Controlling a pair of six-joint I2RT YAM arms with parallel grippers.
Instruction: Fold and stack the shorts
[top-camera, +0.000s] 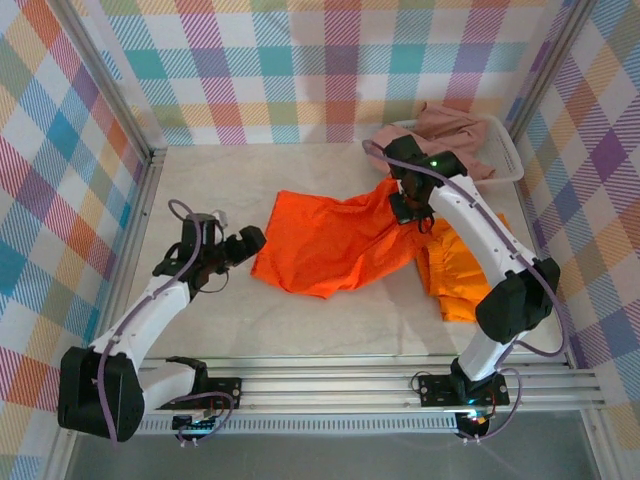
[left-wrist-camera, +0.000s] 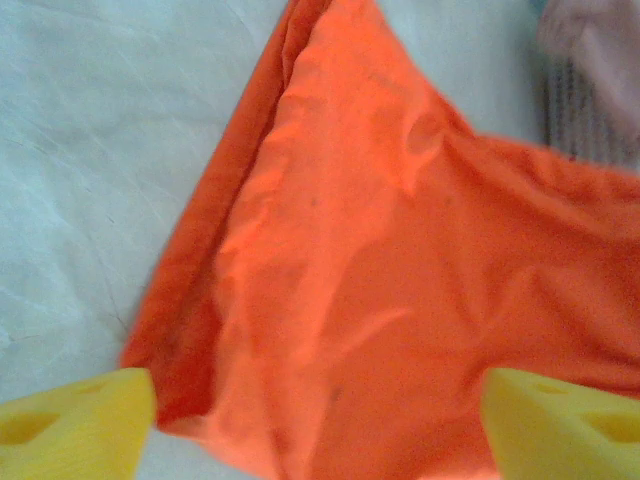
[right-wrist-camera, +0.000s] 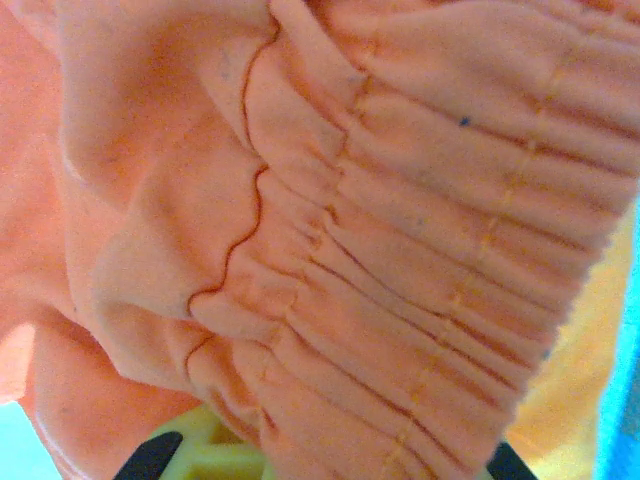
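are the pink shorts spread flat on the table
No, in the top view the pink shorts lie bunched up in the basket at the far right corner.

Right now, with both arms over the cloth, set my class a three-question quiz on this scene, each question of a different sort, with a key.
1. True or false: the spread-out bright orange cloth shorts lie inside the white plastic mesh basket.
2. Pick one. What is lying in that basket? A: dusty pink cloth shorts. B: a blue towel. C: a green bottle.
3. Fill the gap: the jaws clamped on the orange shorts' gathered waistband belong to the ___ arm.

Key: 1 false, they lie on the table; 2 A; 3 right.
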